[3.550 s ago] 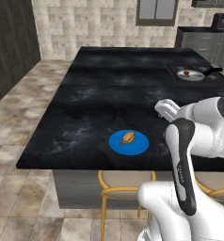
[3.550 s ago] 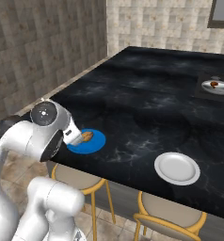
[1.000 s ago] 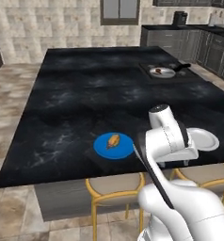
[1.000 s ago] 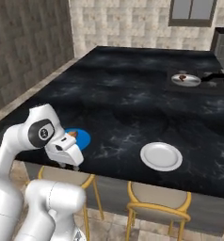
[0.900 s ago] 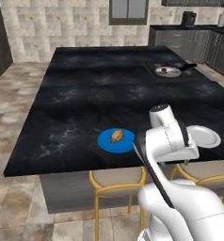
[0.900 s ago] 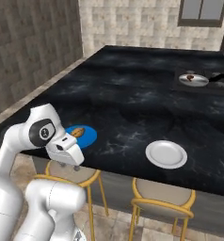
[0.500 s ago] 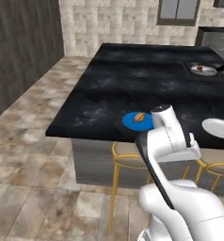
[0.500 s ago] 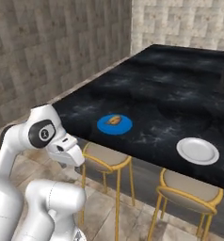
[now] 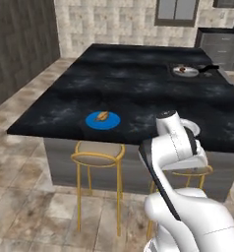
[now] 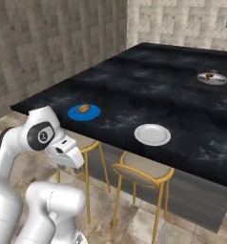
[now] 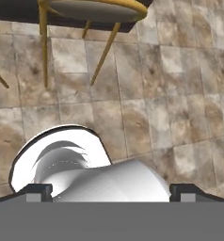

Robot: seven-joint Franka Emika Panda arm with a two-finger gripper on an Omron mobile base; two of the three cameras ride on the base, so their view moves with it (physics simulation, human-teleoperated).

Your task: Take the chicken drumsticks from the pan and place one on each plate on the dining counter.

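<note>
Two chicken drumsticks: one point(image 9: 103, 116) rests on the blue plate point(image 9: 102, 120) near the surface's point(image 9: 138, 88) front edge, one point(image 10: 210, 75) lies in the pan point(image 10: 212, 78) at the far end, toward 1 o'clock. The white plate point(image 10: 152, 134) is bare. The claw point(image 11: 111, 188), empty, jaws spread wide, points at the floor point(image 11: 170, 94) beside a stool point(image 11: 92, 10). Risk: the pan is well apart, so reaching without driving nearer could miss it. Count: two plates, one pan.

No readable text, labels, brands, numbers or signs appear on anything here.
</note>
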